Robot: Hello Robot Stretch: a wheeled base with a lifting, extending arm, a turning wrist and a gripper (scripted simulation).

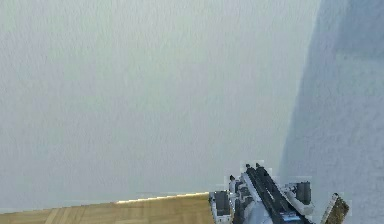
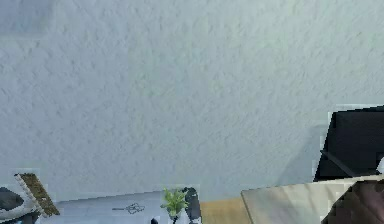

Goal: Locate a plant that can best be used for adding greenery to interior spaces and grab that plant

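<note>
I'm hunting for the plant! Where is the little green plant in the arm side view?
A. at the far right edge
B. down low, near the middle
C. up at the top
B: the small green plant stands low in the arm side view, near the middle, below the pale wall.

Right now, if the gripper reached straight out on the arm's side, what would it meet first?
Probably the wall, through the gap between the grey table and the wooden tabletop; the green plant stands left of that line. Depth is unclear.
</note>
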